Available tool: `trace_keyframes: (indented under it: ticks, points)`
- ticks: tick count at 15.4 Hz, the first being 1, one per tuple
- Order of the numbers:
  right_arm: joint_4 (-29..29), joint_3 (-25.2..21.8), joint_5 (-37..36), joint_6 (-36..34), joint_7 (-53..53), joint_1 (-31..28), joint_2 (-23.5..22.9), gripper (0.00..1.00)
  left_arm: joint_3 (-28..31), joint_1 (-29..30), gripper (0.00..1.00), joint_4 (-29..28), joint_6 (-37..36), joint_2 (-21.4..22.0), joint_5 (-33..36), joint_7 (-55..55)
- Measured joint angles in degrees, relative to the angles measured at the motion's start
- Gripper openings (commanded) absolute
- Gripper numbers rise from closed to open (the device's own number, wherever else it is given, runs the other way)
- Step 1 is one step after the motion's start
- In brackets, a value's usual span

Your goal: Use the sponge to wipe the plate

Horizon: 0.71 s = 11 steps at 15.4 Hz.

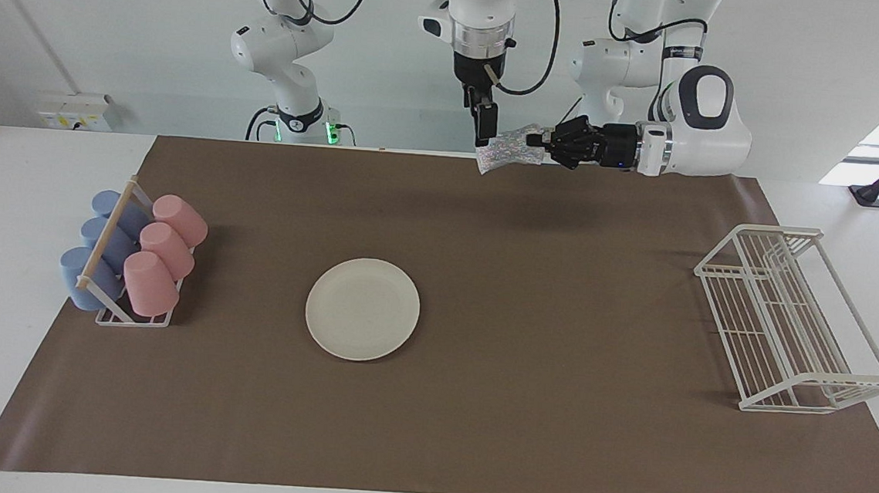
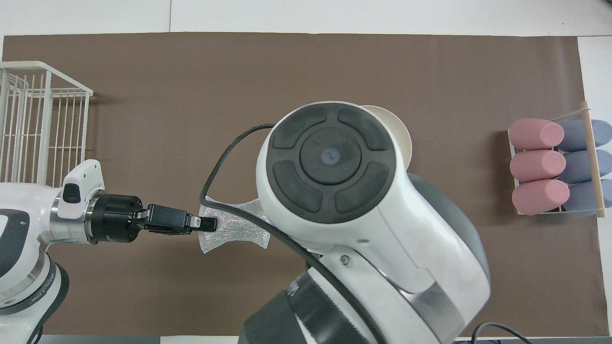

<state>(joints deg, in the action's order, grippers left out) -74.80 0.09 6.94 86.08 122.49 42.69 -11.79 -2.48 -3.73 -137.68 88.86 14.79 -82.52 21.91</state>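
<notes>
- Facing view: the sponge (image 1: 506, 152) is held up in the air, pinched by one end between the fingertips of the left gripper (image 1: 541, 139), which reaches in sideways over the mat's edge nearest the robots.
- The right gripper (image 1: 485, 131) hangs pointing down, right at the sponge's free end; its jaws stand spread, and whether the sponge is touched yet cannot be told.
- A handover looks to be the step in hand, judging by how the two grippers meet around the pad.
- The plate (image 1: 362, 308) lies flat on the brown mat (image 1: 571, 348), well below and well apart from both grippers, beside the cup rack (image 1: 133, 256) that sits toward the right arm's end.
- Overhead view: the left gripper (image 2: 210, 223) is seen clamped on the sponge (image 2: 234, 230); the pad's other end is mostly in view, reaching up to the right arm's bulk.
- Only a sliver of the plate (image 2: 399, 134) is shown past that arm.
- To be done well: the spread jaws should be closed deep on the soft mesh before the left pinch is released, lest the pad be dropped.
- The wire dish rack (image 2: 33, 129) is left untouched.
</notes>
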Motion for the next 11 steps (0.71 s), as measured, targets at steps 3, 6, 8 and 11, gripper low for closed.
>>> trace_keyframes:
  ticks: [3, 6, 8, 11]
  points:
    - [-1.3, 0.0, 0.0, 1.6, 0.1, 0.5, 0.1, 1.00, 0.1, -0.3, 0.00, 0.0, 0.0, 0.2, -0.1, 0.0]
    - [-5.3, 0.1, 0.2, 5.3, 0.1, 1.7, 1.3, 1.00, 0.2, -0.3, 0.00, 0.0, 0.0, 0.2, -0.1, 0.0]
    - [-9.2, 0.1, 0.8, 9.5, 0.1, 2.7, 2.8, 1.00, 0.2, -0.3, 0.00, 0.0, 0.0, 0.2, -0.1, 0.1]
    - [-12.1, 0.1, 0.9, 10.9, 0.1, 3.4, 4.3, 0.97, 0.2, -0.4, 0.00, 0.0, -0.1, 0.2, -0.1, 0.3]
